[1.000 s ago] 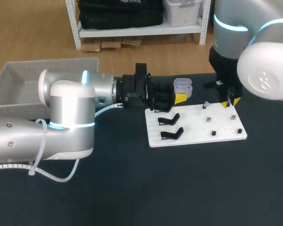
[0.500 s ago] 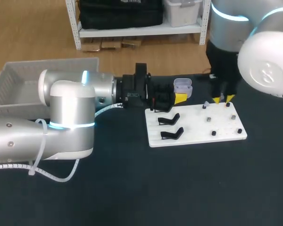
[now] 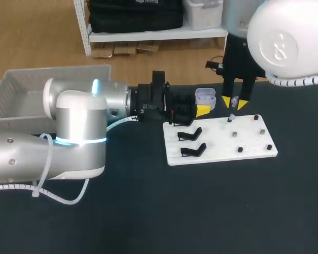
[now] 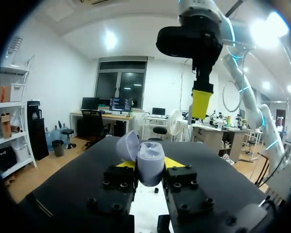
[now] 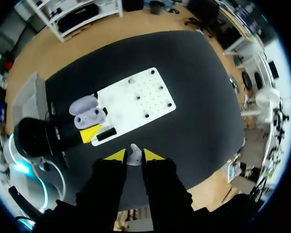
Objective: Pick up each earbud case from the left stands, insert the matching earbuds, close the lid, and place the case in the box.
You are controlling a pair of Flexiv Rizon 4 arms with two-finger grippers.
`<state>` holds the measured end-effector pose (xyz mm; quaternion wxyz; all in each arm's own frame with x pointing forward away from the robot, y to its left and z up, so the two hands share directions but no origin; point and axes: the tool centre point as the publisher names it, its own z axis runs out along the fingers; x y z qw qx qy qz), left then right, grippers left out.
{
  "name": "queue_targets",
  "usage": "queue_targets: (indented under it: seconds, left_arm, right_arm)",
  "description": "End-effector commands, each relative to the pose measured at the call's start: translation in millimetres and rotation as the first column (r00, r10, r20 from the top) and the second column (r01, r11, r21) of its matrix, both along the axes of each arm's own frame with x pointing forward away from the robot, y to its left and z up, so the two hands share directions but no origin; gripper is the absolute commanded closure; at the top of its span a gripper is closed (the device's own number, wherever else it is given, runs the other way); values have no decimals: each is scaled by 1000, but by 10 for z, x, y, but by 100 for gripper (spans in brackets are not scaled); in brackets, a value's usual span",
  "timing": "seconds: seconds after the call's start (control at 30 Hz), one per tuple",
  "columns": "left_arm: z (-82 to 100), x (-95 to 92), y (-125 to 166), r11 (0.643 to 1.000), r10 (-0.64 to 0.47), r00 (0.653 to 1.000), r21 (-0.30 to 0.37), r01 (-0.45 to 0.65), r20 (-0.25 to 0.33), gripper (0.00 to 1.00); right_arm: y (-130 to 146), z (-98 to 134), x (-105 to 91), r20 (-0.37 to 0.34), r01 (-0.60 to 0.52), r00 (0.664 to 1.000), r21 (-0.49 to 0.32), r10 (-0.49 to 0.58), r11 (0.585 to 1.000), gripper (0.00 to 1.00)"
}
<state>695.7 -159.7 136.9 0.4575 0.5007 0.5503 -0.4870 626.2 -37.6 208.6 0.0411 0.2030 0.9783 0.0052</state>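
- right gripper [image 3: 233, 102]: over the last second it has risen from the far right end of the white board [image 3: 222, 153] and travelled left. it now hangs above the board's rear edge, just beside the earbud case [image 3: 205, 97].
- right tool state: the yellow tips are pressed onto a small pale earbud [image 5: 133, 157], as seen in the right wrist view. the earbud is lifted clear of the board.
- left gripper [image 4: 150, 164]: no movement across the frames. its fingers pinch the lavender case from two sides, with the lid hinged open and the cavities facing up.
- case location: held in the air behind the board's left end, near the two black stands [image 3: 191, 142]. it is well apart from the box [image 3: 21, 87] at the table's left.
- meaning for the task: judged as the transfer phase, with pickup complete and insertion not yet done.
- next requirement: the earbud needs alignment over a matching cavity, then a straight descent. lid closing and boxing remain.
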Motion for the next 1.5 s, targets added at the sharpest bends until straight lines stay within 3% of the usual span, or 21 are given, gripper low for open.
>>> queue_targets:
  seconds: [0.03, 0.33, 0.47, 0.77, 0.93, 1.5]
  left_arm:
    - [-21, -9, -1, 1000, 5, 1000, -8, -5, 6, 100]
    - [-21, -9, -1, 1000, 5, 1000, -8, -5, 6, 100]
    - [-21, -9, -1, 1000, 5, 1000, -8, -5, 6, 100]
    - [-21, -9, -1, 1000, 5, 1000, -8, -5, 6, 100]
    - [-21, -9, -1, 1000, 5, 1000, -8, -5, 6, 100]
    - [-21, -9, -1, 1000, 5, 1000, -8, -5, 6, 100]
  right_arm:
    - [11, 36, 0, -6, 491, 871, 70, -492, 868, 100]
    - [11, 36, 0, -6, 491, 871, 70, -492, 868, 100]
    - [122, -43, 180, 18, 499, 866, 38, -500, 866, 100]
    - [358, 33, 421, -10, 419, 908, 34, -419, 907, 100]
    - [463, -6, 507, 3, 373, 928, -17, -373, 928, 100]
    - [482, -113, 544, 10, 350, 937, -88, -350, 933, 100]
